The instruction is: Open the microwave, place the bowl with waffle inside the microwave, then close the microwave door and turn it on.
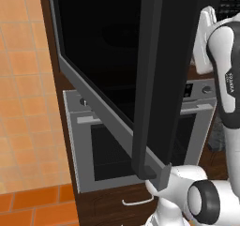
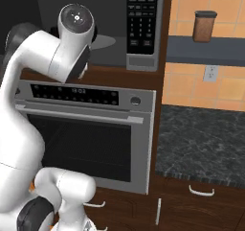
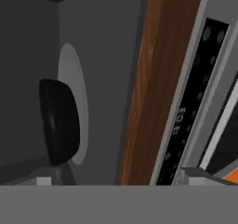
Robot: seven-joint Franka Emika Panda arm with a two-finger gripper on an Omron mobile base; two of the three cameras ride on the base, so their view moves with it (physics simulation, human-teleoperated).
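Inside microwave (image 2: pixel 110 38): bowl (image 3: pixel 58 121) on turntable (image 3: pixel 76 102) | claw (image 3: pixel 121 183) spread wide, empty | microwave door (image 1: pixel 117 65) swung open above oven (image 2: pixel 91 134)

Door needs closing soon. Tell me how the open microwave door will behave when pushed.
The microwave door looks like a rigid glass panel in a metal frame, so it probably won't flex. Standing wide open, it should swing on its hinge rather than slide. Being broad, it likely swings with some weight.

Silver oven (image 2: pixel 86 134) under wood trim, brown canister (image 2: pixel 204 26) on grey shelf (image 2: pixel 206 50)
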